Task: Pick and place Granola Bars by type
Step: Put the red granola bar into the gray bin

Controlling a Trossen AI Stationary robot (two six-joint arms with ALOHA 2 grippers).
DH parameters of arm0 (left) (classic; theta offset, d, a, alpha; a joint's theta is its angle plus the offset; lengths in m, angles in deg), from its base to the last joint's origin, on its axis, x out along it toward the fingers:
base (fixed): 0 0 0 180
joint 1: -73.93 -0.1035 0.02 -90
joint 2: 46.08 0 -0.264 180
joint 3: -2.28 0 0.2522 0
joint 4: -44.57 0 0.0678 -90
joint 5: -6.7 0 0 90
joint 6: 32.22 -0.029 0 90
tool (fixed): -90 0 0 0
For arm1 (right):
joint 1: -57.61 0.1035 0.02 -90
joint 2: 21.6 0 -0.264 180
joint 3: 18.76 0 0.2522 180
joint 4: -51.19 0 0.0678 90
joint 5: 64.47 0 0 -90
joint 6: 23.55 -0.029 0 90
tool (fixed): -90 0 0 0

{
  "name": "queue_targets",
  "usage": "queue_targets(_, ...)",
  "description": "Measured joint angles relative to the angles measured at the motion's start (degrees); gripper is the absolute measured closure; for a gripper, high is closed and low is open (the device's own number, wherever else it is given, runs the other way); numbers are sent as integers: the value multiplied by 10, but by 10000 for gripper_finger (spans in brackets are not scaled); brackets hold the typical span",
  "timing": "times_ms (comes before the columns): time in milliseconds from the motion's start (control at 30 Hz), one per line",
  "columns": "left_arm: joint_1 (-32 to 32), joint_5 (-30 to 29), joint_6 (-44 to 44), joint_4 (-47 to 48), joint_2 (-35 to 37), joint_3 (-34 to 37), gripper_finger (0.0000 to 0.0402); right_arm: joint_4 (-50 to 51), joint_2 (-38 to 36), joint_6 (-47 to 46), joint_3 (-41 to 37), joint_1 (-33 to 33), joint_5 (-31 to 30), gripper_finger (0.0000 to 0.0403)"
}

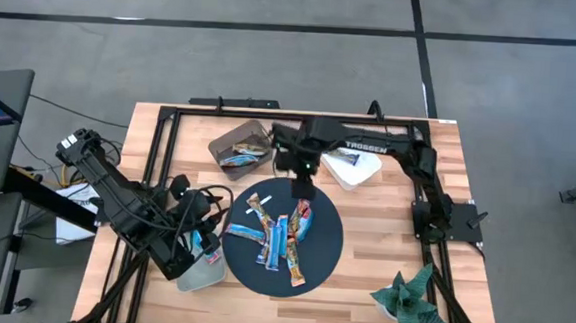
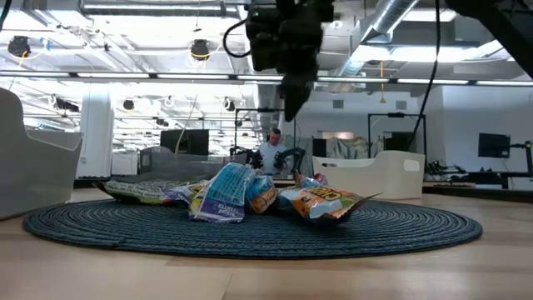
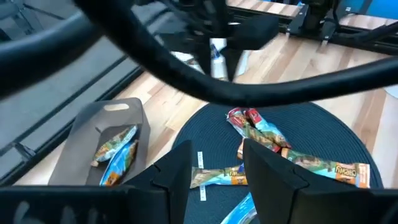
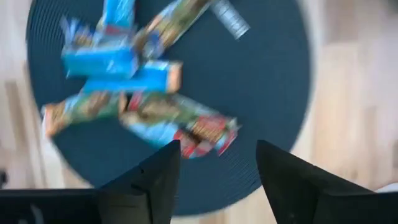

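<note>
Granola Bars below — right pincer open.

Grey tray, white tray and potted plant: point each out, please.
Grey tray [image 1: 231, 138], high view: bare floor near its back corner.
White tray [image 1: 365, 172], high view: its rim on the right side.
Potted plant [image 1: 408, 301], high view: middle of the leaves.

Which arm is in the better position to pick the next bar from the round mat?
Probably the right. The right gripper hangs open over the far edge of the dark mat, directly above the granola bars. The left gripper is open too, but it sits beside the mat over the grey tray.
</note>
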State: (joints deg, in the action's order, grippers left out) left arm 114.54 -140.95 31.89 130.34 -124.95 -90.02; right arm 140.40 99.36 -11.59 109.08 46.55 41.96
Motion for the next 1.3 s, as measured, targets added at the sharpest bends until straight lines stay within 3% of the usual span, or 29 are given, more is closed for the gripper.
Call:
queue_targets(133, -14, 34, -2, -10, 0, 0, 263, 8, 0, -2, 0, 36, 0, 217)
queue_targets(400, -43, 140, -147, -122, 0, 0, 263, 8, 0, -14, 0, 92, 4, 234)
queue_targets(600, -56, 152, -165, -137, 0, 0, 263, -24, -36, -25, -30, 95, 2, 247)
queue_targets(900, -70, 162, -145, -169, 0, 20, 263, -211, -257, -131, -267, 83, -34, 272)
queue_targets(1167, -148, 324, -255, -370, -1, 109, 263, -328, -436, -286, -496, 125, -147, 274)
queue_targets(1300, -194, 377, -341, -396, -1, 137, 263, -390, -506, -338, -569, 154, -165, 274)
